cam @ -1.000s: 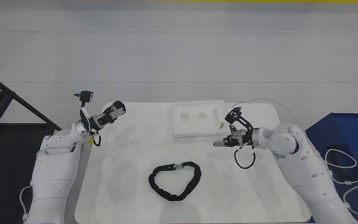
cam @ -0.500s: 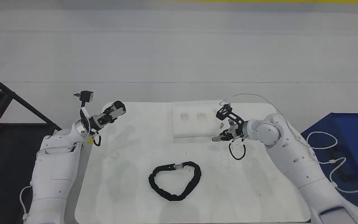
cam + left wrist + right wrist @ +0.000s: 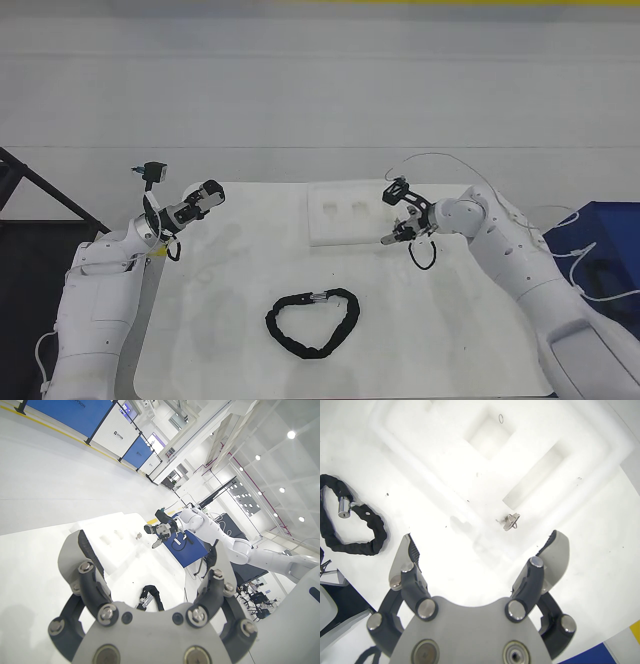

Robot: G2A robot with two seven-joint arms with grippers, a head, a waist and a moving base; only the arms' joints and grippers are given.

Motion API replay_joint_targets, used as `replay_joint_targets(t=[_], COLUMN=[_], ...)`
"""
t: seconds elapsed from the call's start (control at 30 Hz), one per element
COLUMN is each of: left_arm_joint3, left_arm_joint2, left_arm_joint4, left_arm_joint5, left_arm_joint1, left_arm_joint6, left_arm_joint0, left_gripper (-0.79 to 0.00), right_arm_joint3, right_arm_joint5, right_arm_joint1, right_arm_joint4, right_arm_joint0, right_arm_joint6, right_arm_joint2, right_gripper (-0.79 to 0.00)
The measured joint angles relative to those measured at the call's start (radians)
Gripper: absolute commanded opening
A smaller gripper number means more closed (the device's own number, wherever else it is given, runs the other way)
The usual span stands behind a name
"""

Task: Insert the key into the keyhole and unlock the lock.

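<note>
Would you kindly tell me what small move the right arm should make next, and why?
Probably advance and lower the right pincer so that its open fingers straddle the key, then close. The key stands ungrasped in the foam block, just beyond the fingertips. The lock lies apart on the table.

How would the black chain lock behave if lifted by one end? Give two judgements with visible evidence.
Probably floppy: the chain lock lies in a slack, uneven loop. Likely heavy for its size: a metal cylinder joins its ends.

Silver key [image 3: 510, 521] upright; black chain lock [image 3: 379, 527] looped
</note>
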State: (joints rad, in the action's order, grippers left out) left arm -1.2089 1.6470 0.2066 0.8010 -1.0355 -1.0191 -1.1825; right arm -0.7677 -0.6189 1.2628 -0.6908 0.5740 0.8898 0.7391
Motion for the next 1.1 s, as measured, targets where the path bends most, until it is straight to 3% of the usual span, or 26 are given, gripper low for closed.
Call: replay_joint_targets(t=[0.3,0.4,0.57,0.63,0.8,0.87,1.1], left_arm_joint3=[0.000,0.000,0.000,0.000,0.000,0.000,0.000], left_arm_joint2=[0.000,0.000,0.000,0.000,0.000,0.000,0.000], left_arm_joint4=[0.000,0.000,0.000,0.000,0.000,0.000,0.000], left_arm_joint5=[0.000,0.000,0.000,0.000,0.000,0.000,0.000], left_arm_joint1=[0.000,0.000,0.000,0.000,0.000,0.000,0.000], left_arm_joint6=[0.000,0.000,0.000,0.000,0.000,0.000,0.000], left_arm_joint0=[0.000,0.000,0.000,0.000,0.000,0.000,0.000], left_gripper=[0.000,0.000,0.000,0.000,0.000,0.000,0.000], right_arm_joint3=[0.141,0.179,0.236,0.254,0.290,0.300,0.333], right_arm_joint5=[-0.003,-0.010,-0.023,-0.027,-0.017,-0.012,0.015], right_arm_joint1=[0.059,0.075,0.099,0.106,0.123,0.129,0.145], right_arm_joint4=[-0.009,-0.008,-0.006,-0.007,-0.031,-0.044,-0.081], right_arm_joint0=[-0.075,-0.089,-0.107,-0.112,-0.122,-0.125,-0.137], right_arm_joint6=[-0.041,-0.051,-0.070,-0.078,-0.114,-0.123,-0.151], right_arm_joint2=[-0.066,-0.082,-0.100,-0.105,-0.119,-0.126,-0.141], right_gripper=[-0.006,-0.111,-0.172,-0.240,-0.317,-0.391,-0.456])
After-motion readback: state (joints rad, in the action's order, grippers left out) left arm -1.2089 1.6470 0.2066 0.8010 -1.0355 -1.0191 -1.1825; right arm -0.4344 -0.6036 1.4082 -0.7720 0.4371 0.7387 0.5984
